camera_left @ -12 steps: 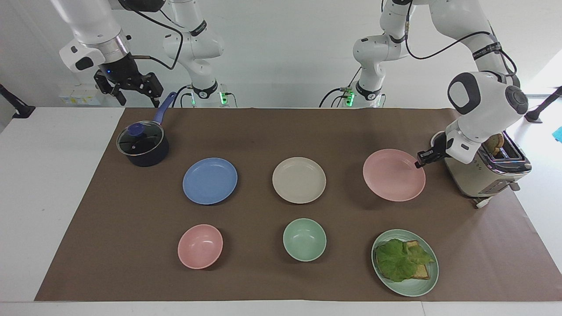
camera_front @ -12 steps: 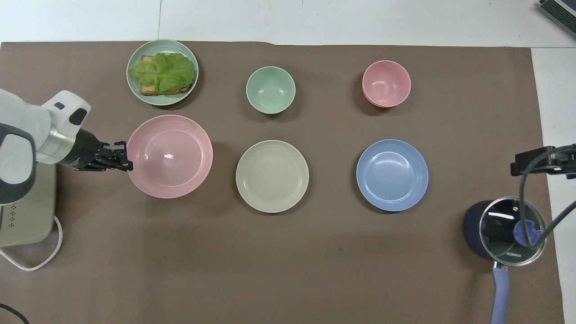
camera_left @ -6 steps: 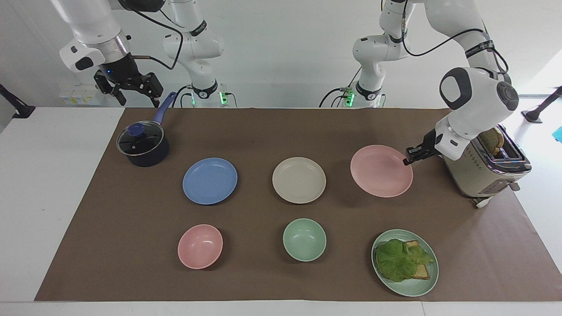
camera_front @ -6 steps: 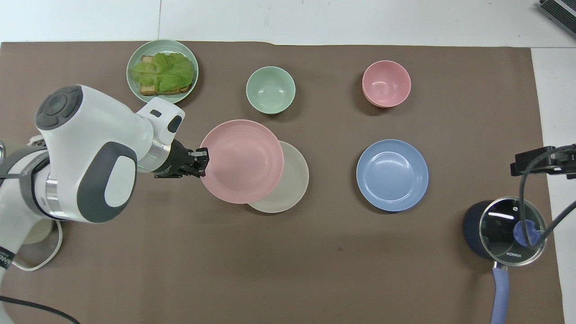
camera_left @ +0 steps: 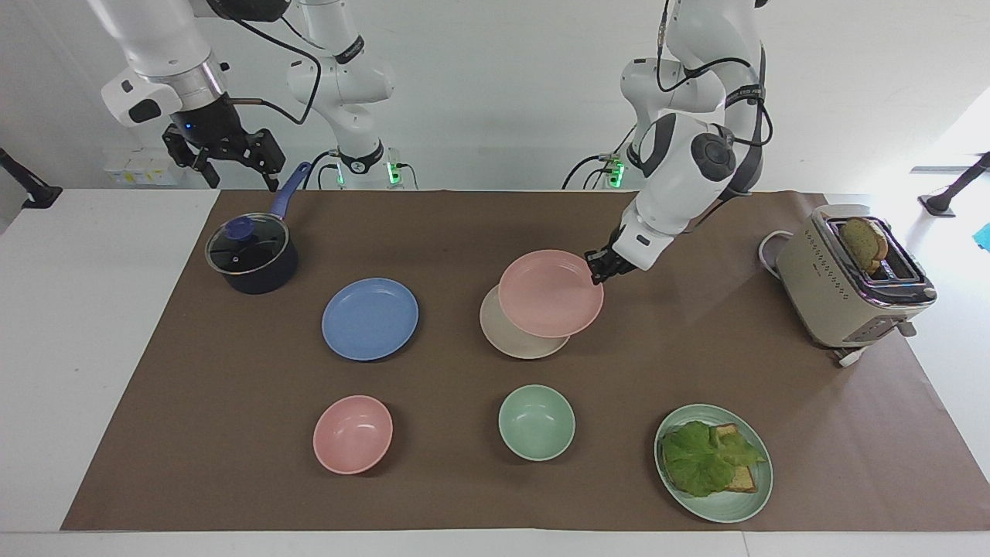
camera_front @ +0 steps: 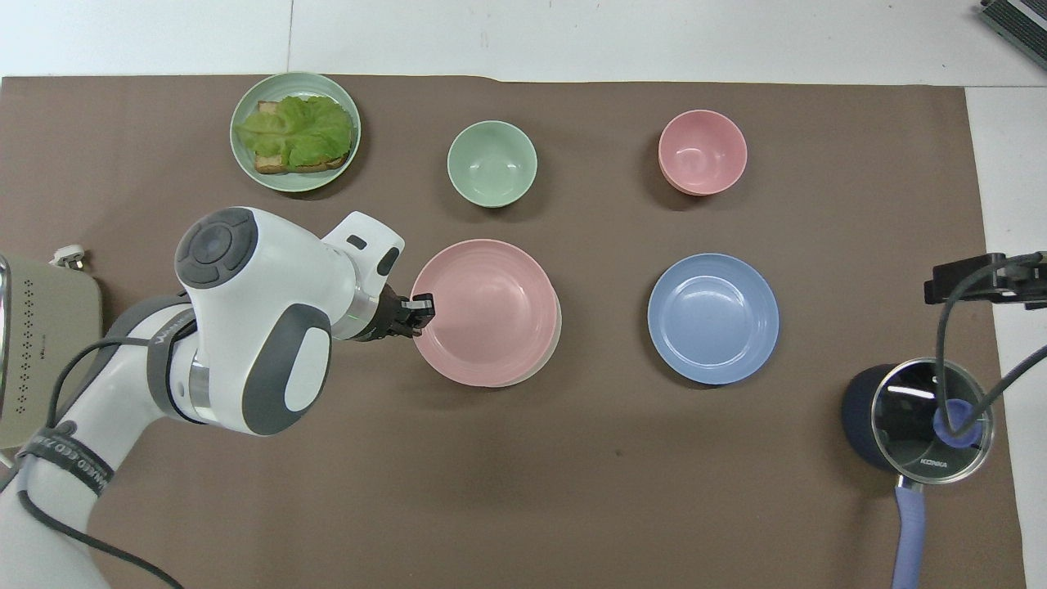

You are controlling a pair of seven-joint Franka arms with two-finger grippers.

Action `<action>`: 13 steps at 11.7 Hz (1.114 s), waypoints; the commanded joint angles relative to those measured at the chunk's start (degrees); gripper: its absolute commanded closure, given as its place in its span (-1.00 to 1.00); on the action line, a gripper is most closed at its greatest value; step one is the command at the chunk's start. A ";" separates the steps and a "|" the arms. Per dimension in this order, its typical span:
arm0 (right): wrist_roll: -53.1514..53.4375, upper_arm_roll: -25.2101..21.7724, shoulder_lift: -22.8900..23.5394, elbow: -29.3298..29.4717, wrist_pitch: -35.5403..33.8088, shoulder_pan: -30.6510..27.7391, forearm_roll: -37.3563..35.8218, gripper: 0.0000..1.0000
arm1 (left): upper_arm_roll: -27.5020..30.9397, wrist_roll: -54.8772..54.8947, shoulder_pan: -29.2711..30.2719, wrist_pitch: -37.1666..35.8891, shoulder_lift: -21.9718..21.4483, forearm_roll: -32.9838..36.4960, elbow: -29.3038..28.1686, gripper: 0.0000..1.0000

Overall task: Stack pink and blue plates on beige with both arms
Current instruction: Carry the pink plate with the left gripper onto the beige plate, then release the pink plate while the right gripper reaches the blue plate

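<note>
My left gripper (camera_left: 598, 272) is shut on the rim of the pale pink plate (camera_left: 551, 292), on the side toward the left arm's end. The pink plate (camera_front: 487, 311) hangs slightly above the beige plate (camera_left: 517, 339) and covers most of it. From overhead only a thin crescent of the beige plate (camera_front: 557, 331) shows. The blue plate (camera_left: 370, 318) lies flat on the brown mat beside them, toward the right arm's end, also seen as the blue plate (camera_front: 712, 318) from overhead. My right gripper (camera_left: 241, 174) waits open in the air near the pot, on the side away from its handle.
A dark pot with a glass lid (camera_left: 251, 255) stands near the right arm's base. A toaster (camera_left: 851, 282) sits at the left arm's end. Farther from the robots lie a pink bowl (camera_left: 353, 433), a green bowl (camera_left: 536, 422) and a green plate with lettuce toast (camera_left: 713, 462).
My left arm has carried the pink plate from beside the toaster toward the middle of the table, until it came over the beige plate. The right arm has hardly moved.
</note>
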 commanded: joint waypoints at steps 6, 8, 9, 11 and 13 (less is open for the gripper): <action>-2.97 0.18 -0.49 -12.23 11.74 -0.14 0.98 -1.00 | 1.12 -0.25 -2.98 7.26 3.10 -1.23 -2.32 -0.79; -4.40 0.36 -0.32 -14.36 14.13 -0.05 1.07 -1.00 | 1.21 0.01 -2.46 6.91 3.19 -1.23 -1.97 -1.00; -4.57 0.36 0.56 -15.76 14.92 -0.14 1.07 -1.00 | 1.21 0.11 -2.28 6.65 3.19 -1.14 -1.88 -1.00; -4.92 0.36 0.92 -20.06 20.96 -0.14 1.25 -1.00 | 1.73 -0.24 -1.40 5.51 2.40 -0.62 -0.22 -1.00; -5.19 0.36 1.71 -26.72 30.25 -0.14 1.43 -1.00 | 1.82 -0.07 3.76 -1.75 0.65 2.35 4.16 -1.00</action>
